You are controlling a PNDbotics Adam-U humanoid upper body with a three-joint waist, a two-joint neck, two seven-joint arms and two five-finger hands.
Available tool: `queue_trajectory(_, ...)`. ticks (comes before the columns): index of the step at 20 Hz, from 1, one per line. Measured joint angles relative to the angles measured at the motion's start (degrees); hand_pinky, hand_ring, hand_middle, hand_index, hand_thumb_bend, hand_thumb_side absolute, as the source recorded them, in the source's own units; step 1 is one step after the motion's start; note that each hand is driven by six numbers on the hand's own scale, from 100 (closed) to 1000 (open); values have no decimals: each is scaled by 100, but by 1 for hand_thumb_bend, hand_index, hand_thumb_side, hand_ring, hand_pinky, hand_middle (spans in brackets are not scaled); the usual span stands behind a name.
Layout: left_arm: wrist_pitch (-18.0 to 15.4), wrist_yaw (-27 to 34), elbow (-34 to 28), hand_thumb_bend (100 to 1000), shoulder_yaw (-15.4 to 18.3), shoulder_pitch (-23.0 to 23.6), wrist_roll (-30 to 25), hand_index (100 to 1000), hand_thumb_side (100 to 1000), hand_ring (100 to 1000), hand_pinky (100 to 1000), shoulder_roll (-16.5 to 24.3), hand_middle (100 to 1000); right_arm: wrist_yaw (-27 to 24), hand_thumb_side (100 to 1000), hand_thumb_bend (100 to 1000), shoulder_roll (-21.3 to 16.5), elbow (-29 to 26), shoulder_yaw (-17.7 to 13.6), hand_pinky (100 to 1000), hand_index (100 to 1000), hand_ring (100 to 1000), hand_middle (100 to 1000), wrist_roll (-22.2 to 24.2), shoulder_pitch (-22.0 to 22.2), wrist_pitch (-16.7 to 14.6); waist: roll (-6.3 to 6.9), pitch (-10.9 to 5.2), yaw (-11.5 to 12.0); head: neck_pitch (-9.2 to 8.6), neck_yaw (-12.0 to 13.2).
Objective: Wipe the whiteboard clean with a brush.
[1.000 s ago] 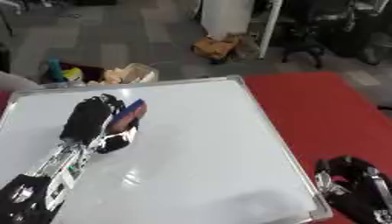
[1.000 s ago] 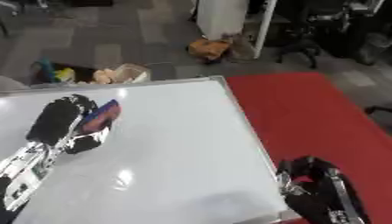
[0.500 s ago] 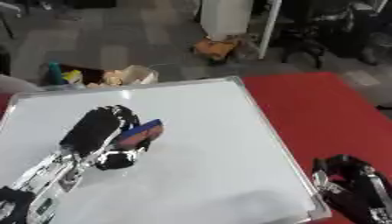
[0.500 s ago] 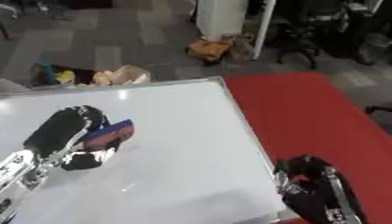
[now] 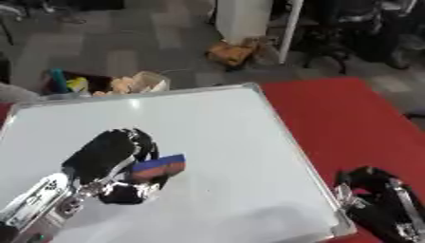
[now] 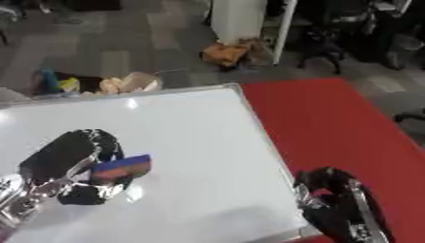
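A white whiteboard [image 5: 224,123] with a silver frame lies flat on the red table and shows no marks that I can make out. My left hand [image 5: 109,156] is over its lower left part, fingers curled round a brush [image 5: 158,166] with a blue top and an orange band, held above the board. My right hand [image 5: 378,199] sits at the lower right, just off the board's right corner, over the red surface; whether its fingers are curled is unclear.
The red tabletop [image 5: 348,118] runs along the board's right side. On the grey floor beyond the far edge lie a box of coloured clutter [image 5: 99,85], a brown bag [image 5: 232,52] and black office chairs [image 5: 348,33].
My left hand has carried the brush above the board toward me and slightly right. The right hand has stayed put.
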Motion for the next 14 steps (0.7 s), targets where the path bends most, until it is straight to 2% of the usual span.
queue_trajectory(4, -147, 222, -122, 737, -24, 159, -385, 618, 641, 528, 497, 57, 477, 0, 110, 100, -1, 5, -3, 177, 486, 474, 359, -1, 0, 0, 1, -1, 12, 3, -21)
queue_trajectory(7, -280, 307, -159, 841, -18, 251, -636, 640, 756, 551, 517, 89, 501, 0, 108, 100, -1, 22, -14, 177, 486, 474, 358, -2, 1, -1, 0, -1, 18, 4, -29)
queue_trajectory(10, -366, 432, -239, 876, 61, 298, -756, 639, 806, 553, 511, 92, 501, 0, 109, 100, -1, 32, -16, 177, 486, 474, 358, -10, 2, 2, -2, -1, 28, 6, -44)
queue_trajectory(14, -298, 645, -460, 884, 274, 376, -710, 631, 815, 545, 497, 135, 493, 0, 108, 100, -1, 33, -17, 177, 485, 473, 358, -26, 2, -1, -4, -1, 54, 9, -57)
